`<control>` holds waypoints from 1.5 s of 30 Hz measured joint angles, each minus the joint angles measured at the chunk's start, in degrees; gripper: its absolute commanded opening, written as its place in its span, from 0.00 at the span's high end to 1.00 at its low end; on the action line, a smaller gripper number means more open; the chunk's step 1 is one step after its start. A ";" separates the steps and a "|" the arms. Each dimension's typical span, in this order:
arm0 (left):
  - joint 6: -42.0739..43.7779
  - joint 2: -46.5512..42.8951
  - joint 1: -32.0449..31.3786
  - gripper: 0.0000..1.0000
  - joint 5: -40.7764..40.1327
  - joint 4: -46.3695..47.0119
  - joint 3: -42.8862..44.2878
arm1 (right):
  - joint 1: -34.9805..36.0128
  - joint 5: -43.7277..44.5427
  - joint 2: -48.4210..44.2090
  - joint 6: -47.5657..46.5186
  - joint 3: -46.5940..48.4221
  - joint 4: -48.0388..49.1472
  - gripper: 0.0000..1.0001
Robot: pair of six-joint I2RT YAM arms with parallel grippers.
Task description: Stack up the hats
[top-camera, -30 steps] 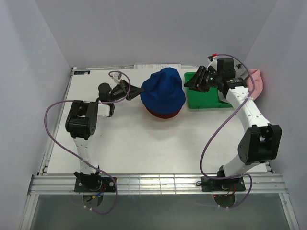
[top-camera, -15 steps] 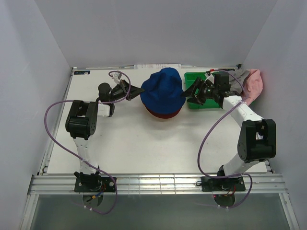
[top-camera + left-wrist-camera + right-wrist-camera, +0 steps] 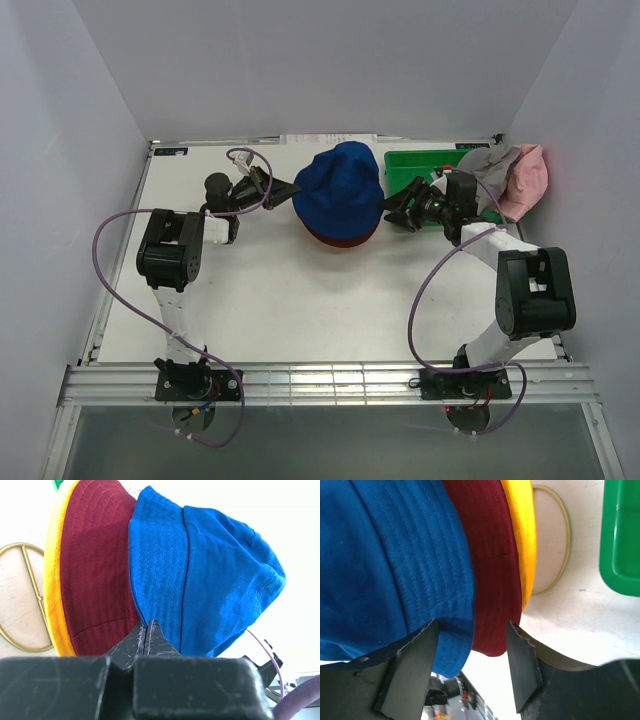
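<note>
A blue hat point(image 3: 340, 185) sits on top of a dark red hat point(image 3: 340, 238) in the middle of the table; a yellow hat point(image 3: 52, 580) lies under both. My left gripper point(image 3: 288, 189) is at the stack's left side, shut on the blue hat's brim point(image 3: 148, 625). My right gripper point(image 3: 393, 211) is open at the stack's right side. The brim edges of the blue hat point(image 3: 385, 555) and the dark red hat point(image 3: 490, 570) lie between its fingers point(image 3: 472, 627). A grey hat point(image 3: 485, 165) and a pink hat point(image 3: 527, 178) lie at the far right.
A green bin point(image 3: 420, 163) stands right of the stack, behind my right gripper. A gold wire stand point(image 3: 20, 600) shows under the stack, its ring point(image 3: 561, 545) poking out beside the yellow brim. White walls close in three sides.
My right arm has come down from over the green bin to the right side of the stack, its jaws now around the brims. The left arm has not moved.
</note>
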 measured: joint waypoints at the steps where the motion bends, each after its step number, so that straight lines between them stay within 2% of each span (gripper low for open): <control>1: 0.02 0.00 0.00 1.00 0.00 0.00 0.00 | 0.00 -0.02 0.00 1.46 -1.25 2.40 0.39; 7: 0.00 0.00 0.00 1.00 0.00 0.02 -0.24 | 0.00 -0.09 -0.20 9.75 -7.08 13.68 0.41; 18: 0.07 0.00 0.02 1.00 0.00 -0.22 -0.85 | 0.00 0.70 -1.97 18.97 -11.89 28.72 0.45; 41: 1.29 0.00 0.24 1.00 0.09 -1.70 -0.94 | -0.04 0.70 2.38 22.43 -12.68 35.80 0.52; 45: 1.38 0.00 0.24 1.00 0.20 -1.70 -0.94 | -0.04 0.72 2.60 22.95 -12.68 36.30 0.61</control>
